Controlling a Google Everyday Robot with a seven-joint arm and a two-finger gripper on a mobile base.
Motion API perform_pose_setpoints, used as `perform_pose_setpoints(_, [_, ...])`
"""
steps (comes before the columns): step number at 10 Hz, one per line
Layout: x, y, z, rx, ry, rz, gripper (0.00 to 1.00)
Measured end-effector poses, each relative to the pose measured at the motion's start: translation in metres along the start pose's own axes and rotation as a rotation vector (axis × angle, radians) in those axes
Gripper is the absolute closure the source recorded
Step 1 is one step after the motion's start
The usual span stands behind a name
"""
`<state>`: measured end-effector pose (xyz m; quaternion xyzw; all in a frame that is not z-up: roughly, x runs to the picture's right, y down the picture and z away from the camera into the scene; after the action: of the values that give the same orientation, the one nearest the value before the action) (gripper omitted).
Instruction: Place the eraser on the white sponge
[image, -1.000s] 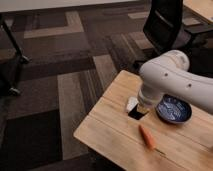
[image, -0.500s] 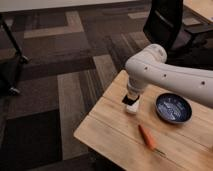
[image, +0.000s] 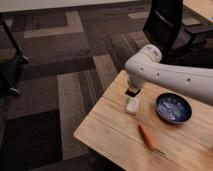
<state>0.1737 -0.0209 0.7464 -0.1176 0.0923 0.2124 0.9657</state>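
Near the table's (image: 100, 131) left edge, the end effector (image: 132, 92) pinches the eraser (image: 132, 93) just above the white sponge (image: 132, 105).

Black eraser (image: 132, 92) in shut tool (image: 132, 94), just above white sponge (image: 132, 105).

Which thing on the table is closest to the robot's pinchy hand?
The white sponge. It lies right below the shut gripper, which holds the black eraser. The blue bowl and orange stick lie farther away.
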Motion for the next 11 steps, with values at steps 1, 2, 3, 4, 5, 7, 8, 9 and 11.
perform_pose_setpoints(1, [0.003,-0.004,0.006,0.017,0.009,0.000,1.00])
perform_pose_setpoints(2, [0.005,-0.001,0.012,0.019,0.011,-0.005,1.00])
perform_pose_setpoints(3, [0.002,0.006,0.017,0.016,0.010,-0.017,1.00])
perform_pose_setpoints(4, [0.000,0.012,0.021,0.020,0.012,-0.033,1.00])
perform_pose_setpoints(5, [0.002,0.015,0.022,0.032,0.022,-0.042,1.00])
perform_pose_setpoints(7, [0.009,0.019,0.021,0.052,0.039,-0.047,1.00])
perform_pose_setpoints(8, [0.015,0.022,0.021,0.060,0.048,-0.044,1.00])
perform_pose_setpoints(9, [0.020,0.027,0.020,0.069,0.054,-0.042,1.00])
perform_pose_setpoints(11, [0.029,0.050,0.016,0.089,0.057,-0.055,1.00])
